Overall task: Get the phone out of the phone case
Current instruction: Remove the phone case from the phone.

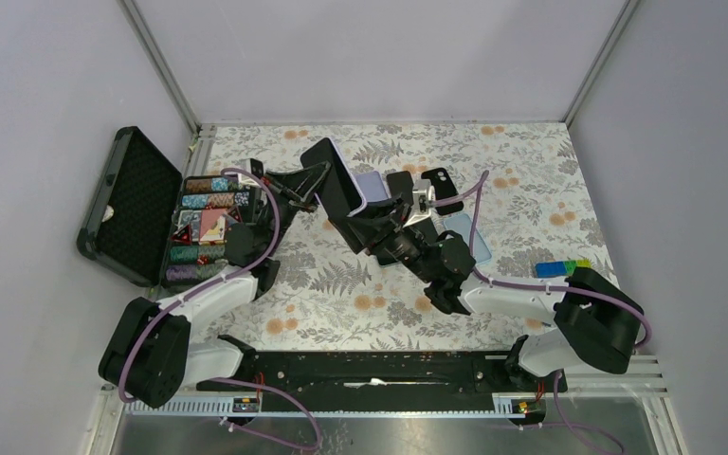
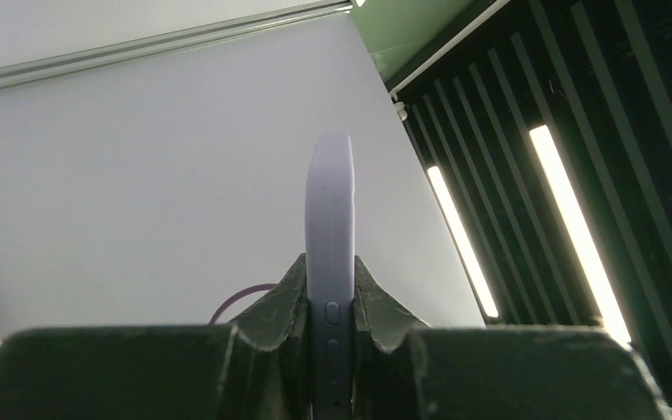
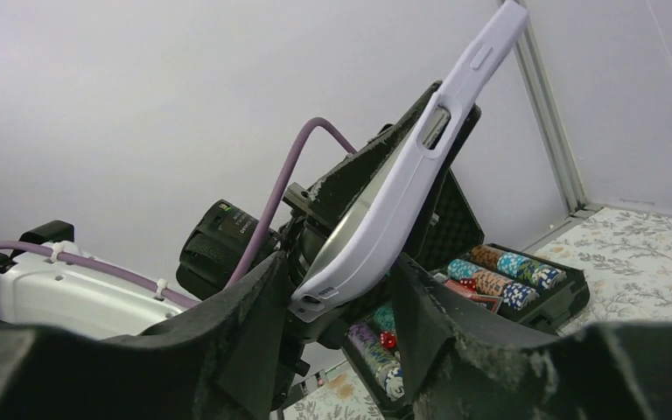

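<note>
The phone (image 1: 335, 192), dark screen up, sits in a lilac case (image 1: 372, 186) and is held tilted above the table's middle. My left gripper (image 1: 315, 182) is shut on the case's upper part. In the left wrist view the fingers (image 2: 330, 297) pinch the case's button edge (image 2: 330, 201). My right gripper (image 1: 381, 226) is at the phone's lower end. In the right wrist view its fingers (image 3: 341, 262) stand apart on both sides of the case's bottom corner (image 3: 402, 192). The case bows away from the phone's silver edge (image 3: 359, 214) there.
An open black box of poker chips (image 1: 204, 232) stands at the left, its lid (image 1: 128, 204) raised. A black phone case (image 1: 445, 187) and a clear one (image 1: 464, 237) lie behind the right arm. A blue and green block (image 1: 564, 267) lies at the right.
</note>
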Controlling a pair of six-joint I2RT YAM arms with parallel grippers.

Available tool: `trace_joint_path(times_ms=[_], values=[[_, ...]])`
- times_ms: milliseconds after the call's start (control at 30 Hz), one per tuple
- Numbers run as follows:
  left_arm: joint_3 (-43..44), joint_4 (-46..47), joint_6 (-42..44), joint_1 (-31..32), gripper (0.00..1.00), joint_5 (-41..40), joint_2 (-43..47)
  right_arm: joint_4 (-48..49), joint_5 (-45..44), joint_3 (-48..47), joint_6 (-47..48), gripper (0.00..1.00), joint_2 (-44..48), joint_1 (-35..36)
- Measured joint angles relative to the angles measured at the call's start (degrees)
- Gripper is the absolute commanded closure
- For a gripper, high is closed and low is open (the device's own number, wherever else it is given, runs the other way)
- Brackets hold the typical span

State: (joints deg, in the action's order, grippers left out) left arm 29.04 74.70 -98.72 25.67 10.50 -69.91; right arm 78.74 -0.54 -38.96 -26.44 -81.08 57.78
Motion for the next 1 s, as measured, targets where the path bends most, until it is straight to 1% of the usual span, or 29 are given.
trace_joint_path(times_ms=[67, 133, 200, 400, 433, 533, 600, 667, 800, 1000], values=[[-0.2, 0.0, 0.0, 0.0, 1.0, -0.5, 0.6, 0.0, 0.0, 0.0, -0.2, 0.49, -0.3, 0.0], [-0.5, 0.0, -0.1, 0.0, 1.0, -0.8, 0.8, -0.1, 0.0, -0.1, -0.2, 0.46, -0.3, 0.1], [-0.5, 0.0, -0.2, 0.0, 1.0, -0.8, 0.8, -0.6, 0.0, -0.2, -0.1, 0.44, -0.3, 0.2], [-0.6, -0.2, -0.9, 0.0, 1.0, -1.3, 0.8, -7.2, 0.2, -2.1, 0.5, 0.45, 0.7, 0.2], [-0.6, -0.2, -1.0, 0.0, 1.0, -1.3, 0.8, -7.8, 0.2, -2.1, 0.6, 0.49, 0.9, 0.2], [-0.6, -0.5, -0.9, 0.0, 1.0, -1.4, 0.8, -8.5, 0.4, -2.2, 0.8, 0.67, 1.2, 0.3], [-0.6, -1.2, -1.2, -0.1, 1.0, -1.6, 0.7, -8.7, 0.9, -2.4, 0.8, 0.73, 1.2, 0.4], [-0.6, -1.1, -1.3, -0.1, 1.0, -2.0, 0.6, -9.1, 1.0, -2.4, 0.8, 0.77, 1.2, 0.3], [-0.6, -2.3, -2.4, -0.3, 1.0, -2.1, 0.6, -9.2, 0.8, -2.4, 2.8, 0.78, 0.8, 0.3], [-0.3, -10.0, -3.5, -1.1, 1.0, -2.1, 0.6, -7.3, 0.4, -1.6, 4.0, 0.78, -1.8, -1.0]])
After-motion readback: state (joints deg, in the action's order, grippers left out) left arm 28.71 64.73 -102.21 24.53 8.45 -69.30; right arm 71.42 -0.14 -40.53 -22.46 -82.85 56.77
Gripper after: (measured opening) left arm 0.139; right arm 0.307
